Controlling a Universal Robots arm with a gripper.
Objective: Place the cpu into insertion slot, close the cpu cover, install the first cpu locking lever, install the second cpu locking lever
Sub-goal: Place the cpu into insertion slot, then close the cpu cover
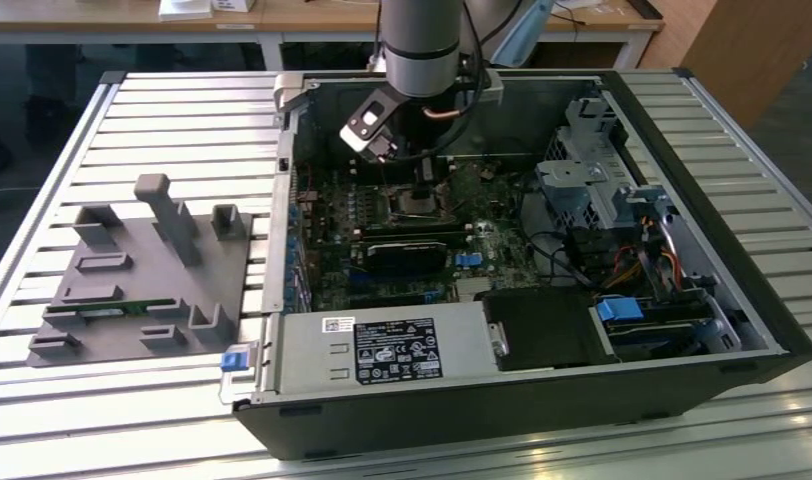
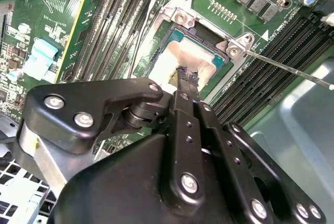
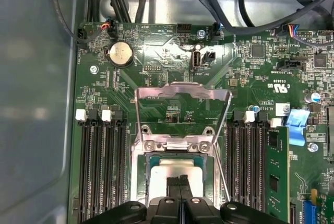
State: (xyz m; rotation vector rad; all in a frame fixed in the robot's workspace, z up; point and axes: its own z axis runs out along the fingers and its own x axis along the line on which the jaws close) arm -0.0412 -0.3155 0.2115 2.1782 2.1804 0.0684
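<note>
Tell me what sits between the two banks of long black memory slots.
In the first wrist view, the silver-rimmed square insertion slot, holding the silvery-grey cpu.

Cpu (image 2: 180, 59): part hidden behind fingers (image 2: 183, 109) in both wrist views. Insertion slot (image 3: 140, 182): cut off by picture edge in first wrist view; in exterior view small but visible, partly behind arm (image 1: 420, 40). Whether fingers touch cpu: cannot tell.

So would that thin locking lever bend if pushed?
Likely springy, not rigid: the locking lever is a long, thin metal rod. One end meets the rim of the insertion slot, so it probably pivots rather than slides.
</note>
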